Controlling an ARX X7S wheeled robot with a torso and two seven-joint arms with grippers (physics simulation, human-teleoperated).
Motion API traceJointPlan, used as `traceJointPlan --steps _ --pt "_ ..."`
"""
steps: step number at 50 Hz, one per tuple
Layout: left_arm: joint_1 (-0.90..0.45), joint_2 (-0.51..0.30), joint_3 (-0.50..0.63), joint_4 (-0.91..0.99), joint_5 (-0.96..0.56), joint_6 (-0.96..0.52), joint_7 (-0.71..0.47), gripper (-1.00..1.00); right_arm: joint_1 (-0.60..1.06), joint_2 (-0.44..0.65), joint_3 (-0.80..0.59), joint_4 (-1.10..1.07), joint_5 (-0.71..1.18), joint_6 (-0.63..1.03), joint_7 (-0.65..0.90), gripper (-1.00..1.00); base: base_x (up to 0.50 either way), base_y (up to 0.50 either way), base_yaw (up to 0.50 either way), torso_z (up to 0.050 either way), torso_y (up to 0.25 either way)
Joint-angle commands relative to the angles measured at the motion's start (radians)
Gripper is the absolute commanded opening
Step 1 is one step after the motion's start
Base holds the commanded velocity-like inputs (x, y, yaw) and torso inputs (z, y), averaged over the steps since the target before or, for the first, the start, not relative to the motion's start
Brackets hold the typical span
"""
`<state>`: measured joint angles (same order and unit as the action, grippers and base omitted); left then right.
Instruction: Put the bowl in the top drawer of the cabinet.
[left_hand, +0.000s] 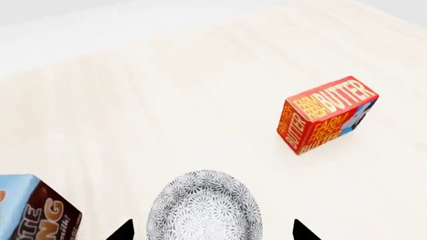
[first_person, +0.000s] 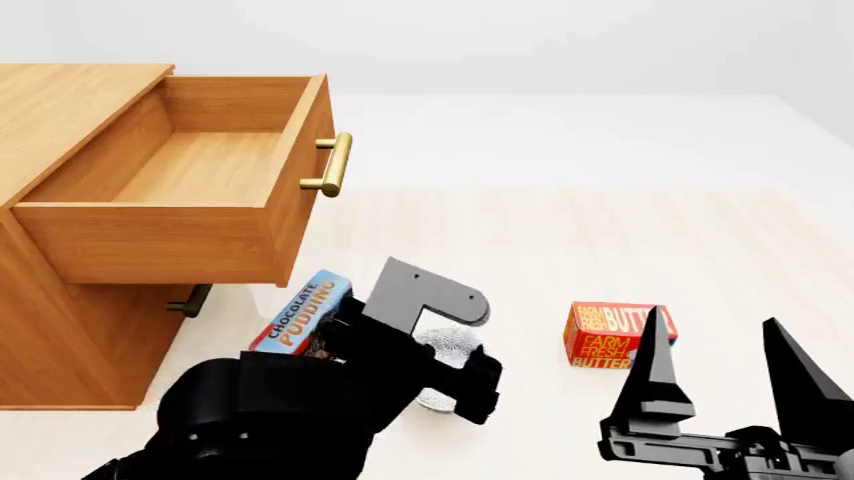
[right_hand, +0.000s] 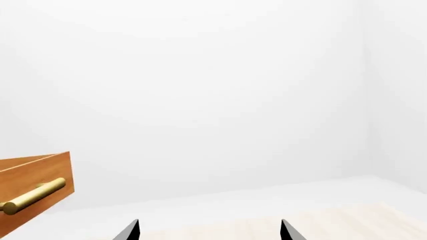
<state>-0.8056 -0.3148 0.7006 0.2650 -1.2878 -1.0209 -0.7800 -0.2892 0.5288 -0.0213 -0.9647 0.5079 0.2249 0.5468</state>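
Two grippers in view: left gripper (left_hand: 212, 231) spread wide, straddling the bowl (left_hand: 205, 207) without touching; right gripper (first_person: 721, 375) likewise spread, holding nothing, raised at near right. Bowl sat on the pale surface (left_hand: 167, 115) between pudding box (first_person: 304, 315) and butter box (first_person: 617, 335). Top drawer (first_person: 187, 190) of the cabinet (first_person: 54, 330) stood pulled out at far left.
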Motion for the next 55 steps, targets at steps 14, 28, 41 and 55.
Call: traceJointPlan --steps 14,28,41,55 --pt "-0.041 0.052 0.042 -0.327 0.154 0.079 0.113 1.00 -0.009 0.003 -0.011 0.017 -0.006 -0.025 0.000 1.00 0.00 0.00 0.00 0.000 0.000" --pt "-0.083 0.073 0.107 -0.357 0.149 -0.014 0.103 1.00 -0.004 -0.004 -0.044 0.030 -0.022 -0.033 -0.005 1.00 0.00 0.00 0.00 0.000 0.000" --pt "-0.099 0.085 0.126 -0.404 0.161 -0.008 0.133 1.00 -0.009 -0.005 -0.059 0.037 -0.034 -0.042 -0.006 1.00 0.00 0.00 0.00 0.000 0.000" --pt "-0.137 0.114 0.150 -0.514 0.201 0.017 0.179 1.00 -0.017 0.006 -0.046 0.027 -0.022 -0.048 0.002 1.00 0.00 0.00 0.00 0.000 0.000"
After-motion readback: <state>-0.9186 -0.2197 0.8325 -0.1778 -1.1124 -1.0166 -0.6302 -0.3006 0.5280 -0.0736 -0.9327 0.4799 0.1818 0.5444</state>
